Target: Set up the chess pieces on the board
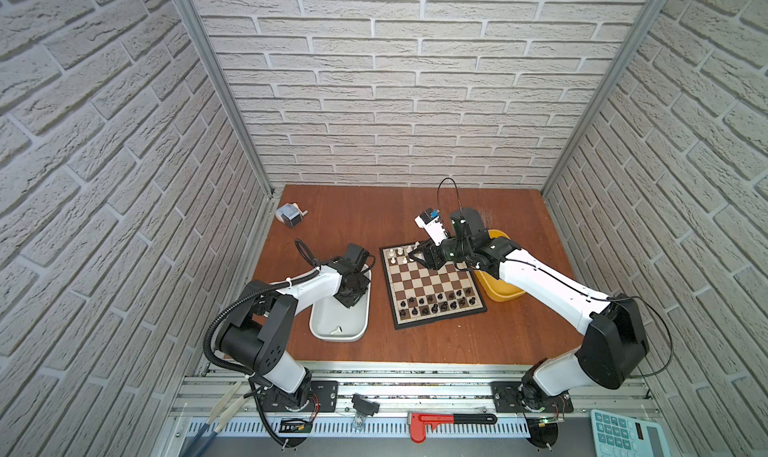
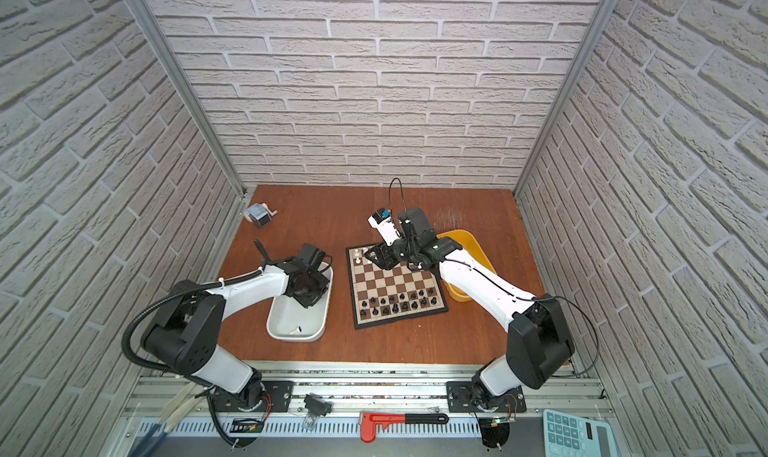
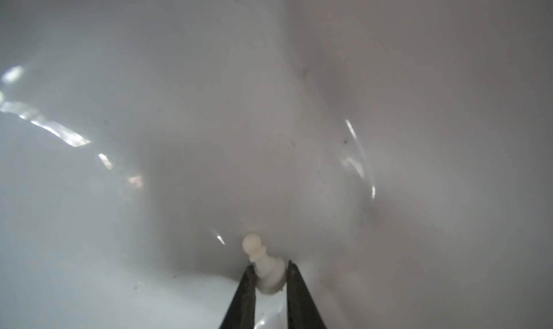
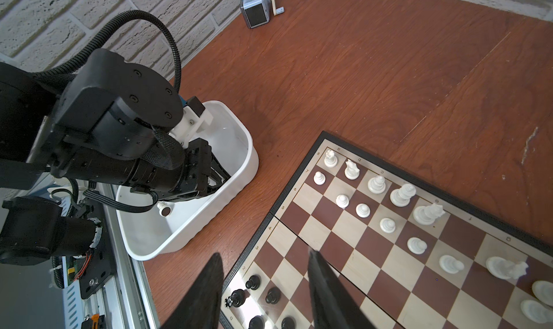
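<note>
- Chess pieces (image 4: 377,183) mostly stand on the board (image 1: 428,280); a white pawn (image 3: 267,266) is in the white tub (image 1: 332,315).
- Left gripper (image 3: 270,270) is closing on the pawn's base; right gripper (image 4: 264,252) hovers over the board, fingers apart, empty.
- Next: lift the pawn and carry it to the board.

Brown wooden table (image 1: 415,342), bearing chessboard (image 1: 432,284), white tub (image 1: 338,336), yellow tub (image 1: 505,295), grey sharpener (image 1: 289,215)

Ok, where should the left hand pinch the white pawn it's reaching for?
Take the white pawn by its wide round base, probably, one finger each side, from the base end. Its head points away from the left hand, the neck is thin, the fingers flank that base.
</note>
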`<state>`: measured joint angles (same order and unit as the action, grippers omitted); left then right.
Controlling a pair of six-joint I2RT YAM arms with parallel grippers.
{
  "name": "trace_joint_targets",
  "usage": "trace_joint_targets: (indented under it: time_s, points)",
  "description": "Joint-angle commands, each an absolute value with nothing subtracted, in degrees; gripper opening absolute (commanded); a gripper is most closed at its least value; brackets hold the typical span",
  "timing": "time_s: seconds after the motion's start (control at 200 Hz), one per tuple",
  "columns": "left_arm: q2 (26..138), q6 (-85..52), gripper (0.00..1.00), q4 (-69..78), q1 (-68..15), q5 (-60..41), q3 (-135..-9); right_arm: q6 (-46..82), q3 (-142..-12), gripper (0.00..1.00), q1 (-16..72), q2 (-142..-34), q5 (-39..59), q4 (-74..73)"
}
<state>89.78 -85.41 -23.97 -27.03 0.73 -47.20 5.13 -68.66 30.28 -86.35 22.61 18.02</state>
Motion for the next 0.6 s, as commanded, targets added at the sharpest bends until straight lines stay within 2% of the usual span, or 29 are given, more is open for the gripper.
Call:
trace_joint_targets:
  time_s: [0.0,0.1,0.21,0.595]
  points:
    - [90.3,-86.1,0.20,-25.4,-26.3,1.1,-44.2,4.7,-67.8,0.48,30.8,-83.8,22.5,16.8]
    - [90.0,-86.0,0.20,-24.1,-26.1,0.9,-43.3,5.1,-67.9,0.49,30.8,-84.0,22.5,16.6]
    - [89.6,-85.1,0.14,-23.5,-25.9,1.4,-42.8,5.2,-68.0,0.49,30.8,-83.8,22.8,16.3]
    - [84.7,-82.0,0.11,-25.5,-25.5,5.6,-42.4,5.7,-68.1,0.49,30.8,-84.9,23.6,15.7]
